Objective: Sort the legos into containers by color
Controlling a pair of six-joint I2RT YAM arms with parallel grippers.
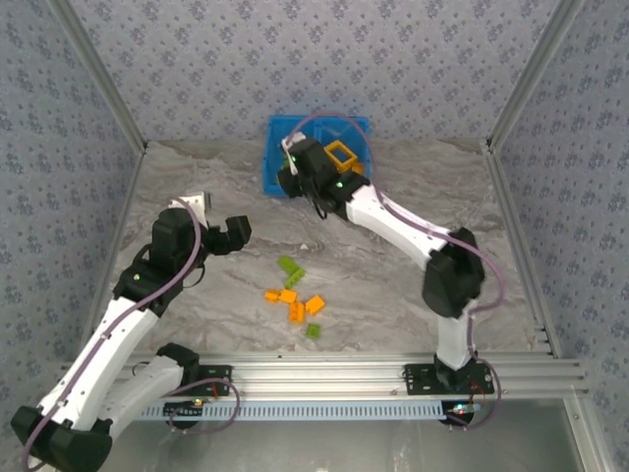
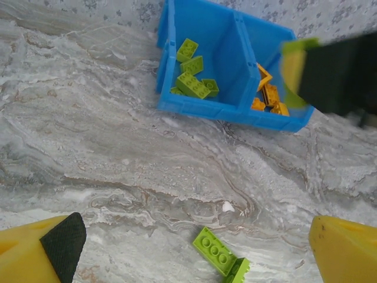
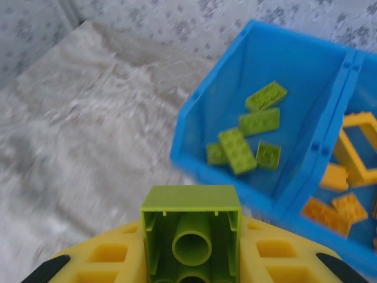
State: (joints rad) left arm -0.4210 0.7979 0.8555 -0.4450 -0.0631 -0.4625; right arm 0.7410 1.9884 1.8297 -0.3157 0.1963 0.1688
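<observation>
My right gripper (image 3: 191, 266) is shut on a lime green lego (image 3: 191, 207), held studs-down just short of the blue bin's (image 3: 200, 134) near left corner. In the top view that gripper (image 1: 292, 170) hangs at the bin's (image 1: 272, 157) left side. The left container holds several green legos (image 3: 238, 150). The right one holds orange legos (image 3: 324, 215) and an orange frame (image 3: 358, 147). My left gripper (image 2: 196, 239) is open above the table, a green lego (image 2: 215, 251) lying on the table beyond its fingers (image 2: 62, 239). From above, this gripper (image 1: 236, 233) sits left of the loose pile.
Loose legos lie mid-table: green ones (image 1: 290, 265) at the back, orange ones (image 1: 298, 305) in the middle, one green (image 1: 313, 331) nearest the rail. Patterned walls close in both sides and the back. A metal rail (image 1: 324, 372) runs along the near edge.
</observation>
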